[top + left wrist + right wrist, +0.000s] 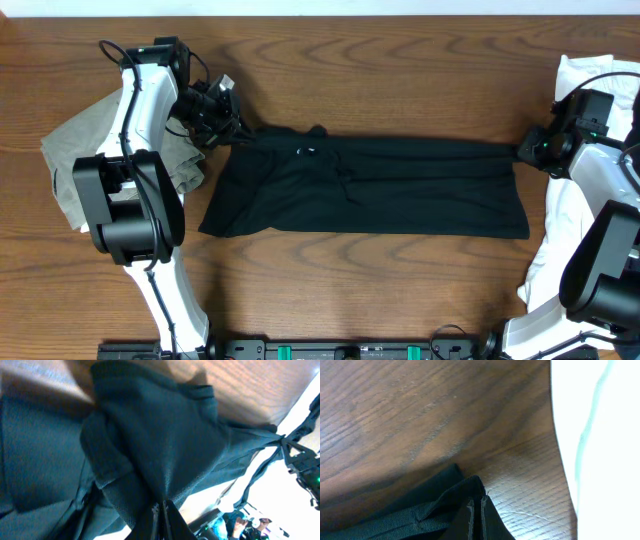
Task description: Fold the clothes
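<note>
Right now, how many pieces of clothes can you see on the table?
3. A black shirt is stretched across the middle, an olive-grey piece lies on the left, and a white piece lies on the right. More may be hidden underneath.

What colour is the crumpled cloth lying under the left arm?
Olive-grey, plain; the crumpled cloth shows best in the overhead view.

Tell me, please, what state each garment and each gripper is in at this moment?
Black short-sleeved fabric shirt: spread lengthwise on the table, pulled taut between both grippers.
Olive-grey fabric garment: crumpled, unfolded, partly under the left arm.
White fabric garment: bunched, unfolded, by the right arm.
Left gripper: shut on the shirt.
Right gripper: shut on the shirt's other end.
</note>
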You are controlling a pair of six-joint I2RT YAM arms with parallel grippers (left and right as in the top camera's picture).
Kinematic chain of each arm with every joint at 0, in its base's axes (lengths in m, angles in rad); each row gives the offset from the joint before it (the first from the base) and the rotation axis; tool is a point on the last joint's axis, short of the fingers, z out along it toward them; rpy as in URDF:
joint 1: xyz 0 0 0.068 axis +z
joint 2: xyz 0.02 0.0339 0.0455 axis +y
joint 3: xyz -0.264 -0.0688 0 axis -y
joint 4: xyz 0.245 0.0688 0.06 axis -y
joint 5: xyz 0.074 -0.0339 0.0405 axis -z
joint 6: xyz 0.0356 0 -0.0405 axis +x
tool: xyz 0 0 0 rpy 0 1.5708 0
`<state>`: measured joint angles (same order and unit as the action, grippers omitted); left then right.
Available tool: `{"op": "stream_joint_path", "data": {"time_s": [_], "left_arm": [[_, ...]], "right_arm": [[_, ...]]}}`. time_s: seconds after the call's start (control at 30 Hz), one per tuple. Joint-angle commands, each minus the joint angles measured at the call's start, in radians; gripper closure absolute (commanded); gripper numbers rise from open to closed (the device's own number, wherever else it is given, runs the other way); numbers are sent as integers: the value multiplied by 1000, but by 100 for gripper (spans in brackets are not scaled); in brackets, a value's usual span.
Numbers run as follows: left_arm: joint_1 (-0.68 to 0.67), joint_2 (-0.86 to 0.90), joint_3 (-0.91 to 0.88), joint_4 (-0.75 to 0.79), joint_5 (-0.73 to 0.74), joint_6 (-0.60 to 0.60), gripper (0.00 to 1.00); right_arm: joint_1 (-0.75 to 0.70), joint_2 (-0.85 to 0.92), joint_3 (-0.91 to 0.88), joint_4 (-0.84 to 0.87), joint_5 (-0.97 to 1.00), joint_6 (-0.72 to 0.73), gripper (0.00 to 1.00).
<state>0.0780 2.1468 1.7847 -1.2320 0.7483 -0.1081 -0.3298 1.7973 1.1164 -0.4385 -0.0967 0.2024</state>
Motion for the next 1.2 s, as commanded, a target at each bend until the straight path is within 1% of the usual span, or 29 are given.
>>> {"op": "stream_joint_path", "data": {"time_s": [0.0, 0.3, 0.57, 0.8, 1.17], "left_arm": [[6, -27, 21, -29, -56, 0, 94], [6, -27, 14, -151, -188, -1, 94], [-1, -27, -15, -189, -189, 9, 94], [-2, -27, -16, -243, -210, 19, 94], [-30, -27, -19, -268, -223, 23, 93]], "right_arm": [[-25, -18, -3, -10, 22, 9, 98], [-31, -18, -3, -51, 21, 9, 98], [-31, -18, -3, -83, 21, 9, 95], [-31, -18, -3, -89, 21, -2, 91], [-29, -18, -3, -90, 17, -2, 92]]}}
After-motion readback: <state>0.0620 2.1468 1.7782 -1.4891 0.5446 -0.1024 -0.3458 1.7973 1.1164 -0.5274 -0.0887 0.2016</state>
